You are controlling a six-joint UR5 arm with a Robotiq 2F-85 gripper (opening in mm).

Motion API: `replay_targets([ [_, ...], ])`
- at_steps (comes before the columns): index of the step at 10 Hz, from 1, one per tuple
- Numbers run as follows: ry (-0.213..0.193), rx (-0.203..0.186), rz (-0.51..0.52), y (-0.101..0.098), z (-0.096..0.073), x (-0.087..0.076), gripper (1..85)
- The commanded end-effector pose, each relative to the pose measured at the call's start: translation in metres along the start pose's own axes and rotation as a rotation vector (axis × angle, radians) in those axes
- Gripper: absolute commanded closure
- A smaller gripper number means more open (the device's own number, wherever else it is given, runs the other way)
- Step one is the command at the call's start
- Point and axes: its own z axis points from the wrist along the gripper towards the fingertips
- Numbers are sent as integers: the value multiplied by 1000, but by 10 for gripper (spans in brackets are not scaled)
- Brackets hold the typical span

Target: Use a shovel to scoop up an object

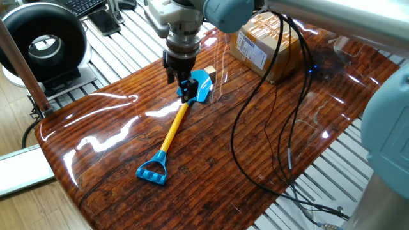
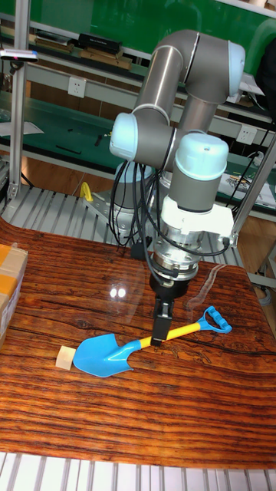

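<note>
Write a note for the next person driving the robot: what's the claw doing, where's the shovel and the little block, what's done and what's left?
Gripper: at the shovel's neck, where the yellow shaft meets the blue blade; can't tell if it is shut on it.
Shovel: flat on the table, handle end toward the table edge.
Cube: on the table beside the blade tip, not on the blade.
Done: gripper is at the shovel.
Left: make sure the shovel is gripped, lift, slide the blade under the cube, scoop.
</note>
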Motion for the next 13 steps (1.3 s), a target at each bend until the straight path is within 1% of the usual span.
replay_targets([
  [1, 3, 8, -51, 0, -2, -1, 177],
  [2, 4, -9, -58, 4, -2, -1, 177],
  [3, 13, -18, -70, 6, -2, 2, 173],
  [4, 11, -32, -74, 10, -2, 1, 173],
  [6, -13, -40, -95, 12, -2, -5, 133],
  [7, -20, -37, -107, 12, -2, -6, 123],
  [8, -16, -26, -135, 9, 0, -8, 117],
  [9, -3, -16, -162, 9, 6, -13, 110],
  [10, 11, 2, -183, 7, 12, -15, 110],
  [12, 14, 5, -196, 12, 23, -20, 110],
  [13, 19, 6, -214, 12, 24, -20, 110],
])
